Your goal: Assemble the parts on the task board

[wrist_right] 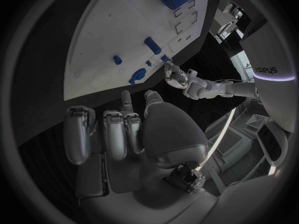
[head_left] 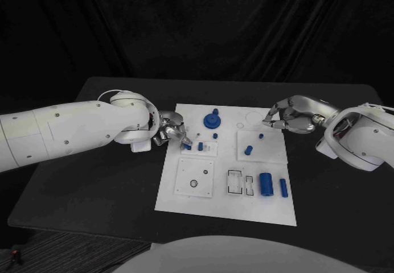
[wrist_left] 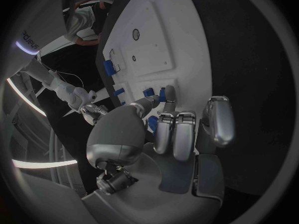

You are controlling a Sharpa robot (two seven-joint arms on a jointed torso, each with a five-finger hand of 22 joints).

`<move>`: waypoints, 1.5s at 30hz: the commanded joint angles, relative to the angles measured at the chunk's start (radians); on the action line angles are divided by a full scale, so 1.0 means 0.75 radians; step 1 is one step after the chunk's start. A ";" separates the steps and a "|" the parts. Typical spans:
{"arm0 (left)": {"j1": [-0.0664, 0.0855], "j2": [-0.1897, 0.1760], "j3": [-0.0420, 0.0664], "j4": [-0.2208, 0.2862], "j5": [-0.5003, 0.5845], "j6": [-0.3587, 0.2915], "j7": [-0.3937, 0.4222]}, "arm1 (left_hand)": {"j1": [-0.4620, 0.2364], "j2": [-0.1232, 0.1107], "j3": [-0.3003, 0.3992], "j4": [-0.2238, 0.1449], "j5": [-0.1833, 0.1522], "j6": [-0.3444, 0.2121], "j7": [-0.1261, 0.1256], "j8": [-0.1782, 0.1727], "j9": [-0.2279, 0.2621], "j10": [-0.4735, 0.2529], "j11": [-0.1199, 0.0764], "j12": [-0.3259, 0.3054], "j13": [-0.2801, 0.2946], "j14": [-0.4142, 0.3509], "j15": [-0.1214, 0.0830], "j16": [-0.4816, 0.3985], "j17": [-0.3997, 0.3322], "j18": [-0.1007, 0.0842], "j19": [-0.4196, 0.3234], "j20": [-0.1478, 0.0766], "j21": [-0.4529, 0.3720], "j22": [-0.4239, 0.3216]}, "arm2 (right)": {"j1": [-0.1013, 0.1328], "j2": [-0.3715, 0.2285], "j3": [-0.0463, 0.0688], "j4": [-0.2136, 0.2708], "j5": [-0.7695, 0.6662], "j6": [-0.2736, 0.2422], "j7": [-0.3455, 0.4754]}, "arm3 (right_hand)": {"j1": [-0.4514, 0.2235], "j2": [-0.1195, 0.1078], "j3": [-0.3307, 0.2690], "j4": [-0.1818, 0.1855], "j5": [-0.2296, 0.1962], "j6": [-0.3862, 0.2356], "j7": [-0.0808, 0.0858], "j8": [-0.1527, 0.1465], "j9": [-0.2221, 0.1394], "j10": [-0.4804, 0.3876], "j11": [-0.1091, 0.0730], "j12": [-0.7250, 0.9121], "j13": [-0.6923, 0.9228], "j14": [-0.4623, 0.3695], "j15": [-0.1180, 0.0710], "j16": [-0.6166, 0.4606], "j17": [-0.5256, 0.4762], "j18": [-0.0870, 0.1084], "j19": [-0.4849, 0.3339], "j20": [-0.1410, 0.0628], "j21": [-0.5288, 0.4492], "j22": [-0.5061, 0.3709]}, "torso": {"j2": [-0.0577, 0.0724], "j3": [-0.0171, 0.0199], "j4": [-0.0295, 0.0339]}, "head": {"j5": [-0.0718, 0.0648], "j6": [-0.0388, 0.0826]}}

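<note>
Currently: small blue part [head_left: 187, 147] sitting on board [head_left: 226, 213] left side, left hand [head_left: 171, 134] pinching it at fingertips. Right hand [head_left: 289, 118] hovering at board's far right corner, fingers curled in, gripping nothing.

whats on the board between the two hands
In the head view, between left hand and right hand lie the blue gear-like part and a small blue peg on the task board.

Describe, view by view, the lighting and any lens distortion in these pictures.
Head view: straight lines, even light, the task board bright against the black table and dark curtain. Left wrist view: fisheye bends the board's edges; the left hand is dim. Right wrist view: same curving; soft sheen on the right hand.
</note>
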 commanded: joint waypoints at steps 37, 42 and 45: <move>-0.005 0.024 0.000 -0.031 -0.085 0.098 0.012 | -0.135 0.028 -0.357 0.243 -0.352 -0.074 0.001 0.156 0.212 0.141 0.018 -0.001 0.348 0.141 0.017 0.004 0.351 0.018 -0.018 0.010 -0.065 0.218 | -0.019 0.005 0.001 -0.005 -0.002 0.021 -0.022 | 0.048 -0.009 0.021 -0.027 0.054 0.019 -0.002 -0.014 -0.010 0.139 -0.004 0.003 0.348 0.141 -0.001 0.003 0.351 0.014 0.063 -0.001 -0.008 0.304 | -0.001 -0.0007 0.0008 | 0.001 0.000; -0.005 0.022 0.000 -0.034 -0.088 0.099 0.012 | -0.129 0.032 -0.358 0.242 -0.341 -0.083 0.002 0.158 0.218 0.141 0.018 -0.001 0.348 0.141 0.017 0.004 0.351 0.019 -0.019 0.010 -0.068 0.217 | -0.019 0.004 0.001 -0.006 -0.002 0.021 -0.022 | 0.050 -0.009 0.022 -0.027 0.057 0.019 -0.002 -0.015 -0.011 0.139 -0.004 0.003 0.348 0.141 -0.001 0.003 0.351 0.014 0.063 -0.001 -0.008 0.304 | -0.002 -0.0005 0.0003 | 0.001 0.000; -0.005 0.021 0.000 -0.035 -0.088 0.098 0.012 | -0.127 0.035 -0.359 0.243 -0.333 -0.088 0.002 0.160 0.221 0.141 0.018 -0.001 0.348 0.141 0.017 0.004 0.351 0.019 -0.021 0.010 -0.071 0.217 | -0.020 0.004 0.001 -0.006 -0.002 0.021 -0.021 | 0.051 -0.010 0.023 -0.028 0.061 0.020 -0.002 -0.015 -0.012 0.139 -0.004 0.003 0.348 0.141 -0.001 0.003 0.351 0.014 0.063 -0.001 -0.008 0.304 | -0.001 -0.0011 0.0000 | 0.003 0.000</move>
